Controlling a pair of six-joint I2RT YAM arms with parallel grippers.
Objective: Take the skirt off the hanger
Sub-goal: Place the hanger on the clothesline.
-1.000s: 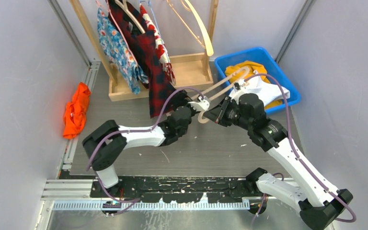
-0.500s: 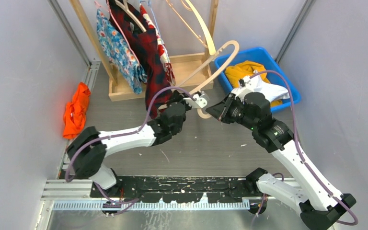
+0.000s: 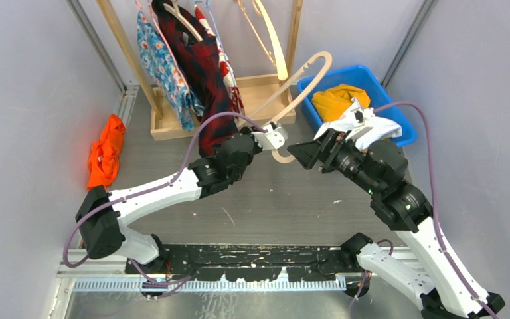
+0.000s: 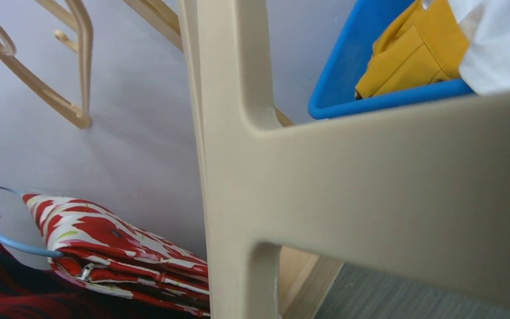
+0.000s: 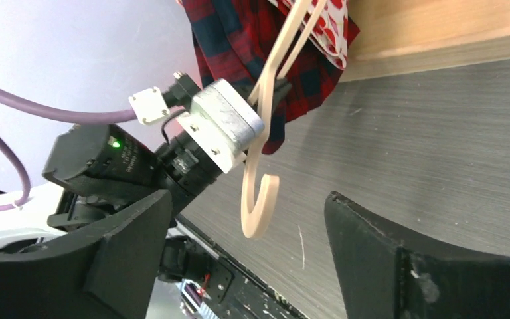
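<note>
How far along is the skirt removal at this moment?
Done, apparently: the hanger is bare, and a white garment, likely the skirt, lies in the blue bin on a yellow cloth. In hand: the left gripper is shut on the hanger near its hook; the right gripper is open and empty. Left: probably only stowing the hanger.

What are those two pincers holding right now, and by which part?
The left pincer grips the beige hanger at its neck above the hook. The right pincer is open and empty.
</note>
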